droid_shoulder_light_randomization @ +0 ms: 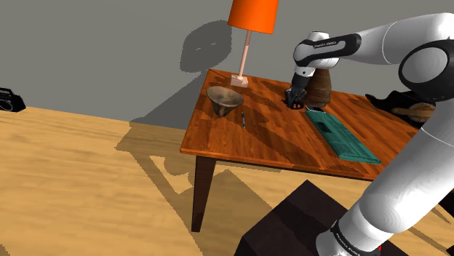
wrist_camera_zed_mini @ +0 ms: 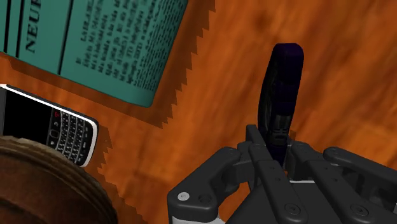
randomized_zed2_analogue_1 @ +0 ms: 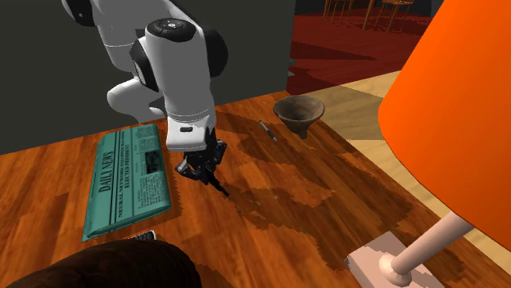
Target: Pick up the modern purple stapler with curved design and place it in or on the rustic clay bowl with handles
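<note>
The wooden table [droid_shoulder_light_randomization: 240,138] carries the lamp, bowl and newspaper. The white arm [randomized_zed2_analogue_1: 176,57] reaches down beside the green newspaper [randomized_zed2_analogue_1: 131,176]. The brown bowl [droid_shoulder_light_randomization: 224,99] stands near the orange lamp [droid_shoulder_light_randomization: 252,14], well apart from the gripper [wrist_camera_zed_mini: 275,141]. The jaws are clenched on the dark purple stapler [wrist_camera_zed_mini: 283,83], which is close to the table top.

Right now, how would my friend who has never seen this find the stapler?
Start at the wooden table and find the white robot arm over it, next to the teal newspaper. The stapler is the slim curved thing pinched in the arm's black hand. Nothing else nearby is dark purple.
</note>
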### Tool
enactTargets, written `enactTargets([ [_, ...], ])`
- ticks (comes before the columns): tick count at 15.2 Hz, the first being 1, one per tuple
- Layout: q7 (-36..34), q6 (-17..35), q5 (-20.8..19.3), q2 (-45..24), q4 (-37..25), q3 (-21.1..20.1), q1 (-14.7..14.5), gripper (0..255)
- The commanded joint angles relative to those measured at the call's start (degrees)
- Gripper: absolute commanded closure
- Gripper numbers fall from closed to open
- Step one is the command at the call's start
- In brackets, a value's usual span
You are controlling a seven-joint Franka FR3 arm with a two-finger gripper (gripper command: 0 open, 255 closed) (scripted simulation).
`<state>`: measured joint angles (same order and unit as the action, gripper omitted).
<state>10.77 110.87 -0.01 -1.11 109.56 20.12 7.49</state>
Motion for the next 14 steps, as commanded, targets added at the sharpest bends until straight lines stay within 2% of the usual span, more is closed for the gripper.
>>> enactTargets([
  [1,0.0,-1.59,-0.14,0.37,-1.23,0.02,0.02,255],
  [14,-0.06,-11.54,-0.29,0.81,-10.76,0.0,-0.02,255],
])
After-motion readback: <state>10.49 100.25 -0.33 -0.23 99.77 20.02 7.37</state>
